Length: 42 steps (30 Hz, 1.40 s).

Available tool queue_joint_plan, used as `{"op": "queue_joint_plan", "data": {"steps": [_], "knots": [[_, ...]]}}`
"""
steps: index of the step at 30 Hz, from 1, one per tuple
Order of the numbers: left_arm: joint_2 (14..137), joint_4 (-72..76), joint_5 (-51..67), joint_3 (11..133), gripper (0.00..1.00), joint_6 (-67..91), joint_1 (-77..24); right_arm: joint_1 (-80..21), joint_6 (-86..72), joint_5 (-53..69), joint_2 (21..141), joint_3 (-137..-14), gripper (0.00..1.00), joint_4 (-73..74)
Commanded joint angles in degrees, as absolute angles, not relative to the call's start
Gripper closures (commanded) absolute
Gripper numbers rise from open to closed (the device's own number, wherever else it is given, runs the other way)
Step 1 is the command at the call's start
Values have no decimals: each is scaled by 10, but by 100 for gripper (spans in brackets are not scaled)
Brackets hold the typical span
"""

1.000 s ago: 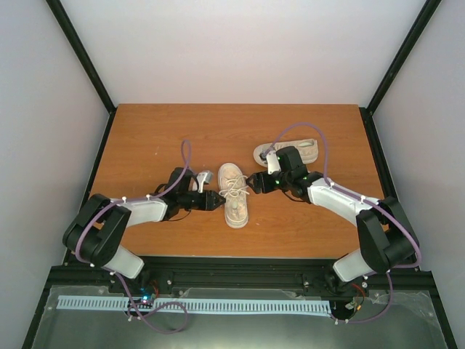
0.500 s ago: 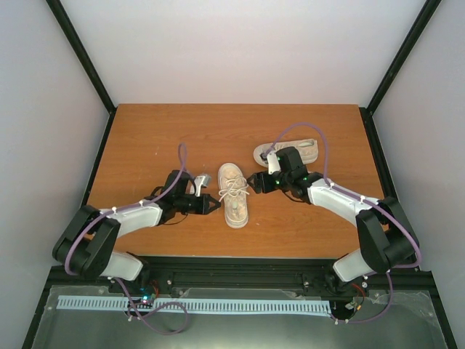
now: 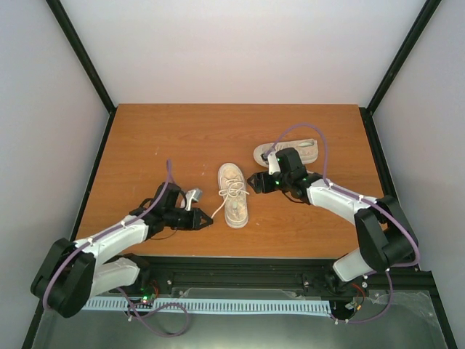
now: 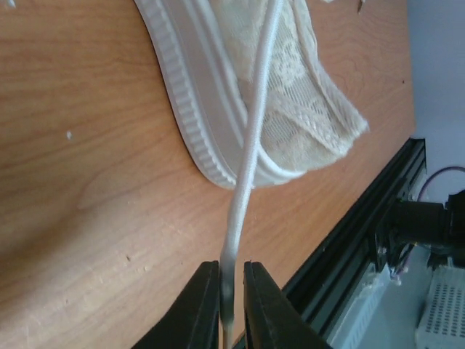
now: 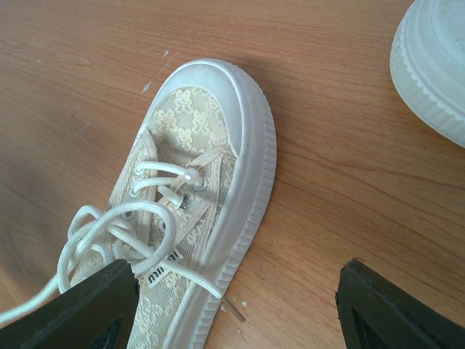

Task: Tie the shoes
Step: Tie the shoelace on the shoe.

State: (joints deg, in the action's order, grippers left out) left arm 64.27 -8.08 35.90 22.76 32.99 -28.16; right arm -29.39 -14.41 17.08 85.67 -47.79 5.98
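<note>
The nearer shoe [image 3: 233,195] lies mid-table [image 3: 145,138] with its toe pointing far and its laces in a loose tangle. The other shoe [image 3: 311,149] sits far right, partly behind the right arm. Within the last second the left gripper [image 3: 210,221] pinched one lace [image 4: 251,138] and drew back near and left, so the strand now runs straight from the shoe, probably to tighten the knot. That arm lies low along the near edge. The right gripper [image 3: 252,180] hovers just right of the shoe, jaws spread, holding nothing.
</note>
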Motion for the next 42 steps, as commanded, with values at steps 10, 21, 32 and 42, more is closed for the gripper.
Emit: {"op": "queue_joint_plan", "data": {"steps": [10,21,32,42], "knots": [[604,-114,269,294,34,365,-278,-287,-215,244,890,-472,26,4],[789,111,272,343,48,446,-257,-287,-224,290,947,-517,30,1],[840,163,257,343,54,474,-253,-288,-243,334,969,-536,30,-21],[872,182,247,342,55,493,-252,-290,-262,363,968,-533,26,-47]]}}
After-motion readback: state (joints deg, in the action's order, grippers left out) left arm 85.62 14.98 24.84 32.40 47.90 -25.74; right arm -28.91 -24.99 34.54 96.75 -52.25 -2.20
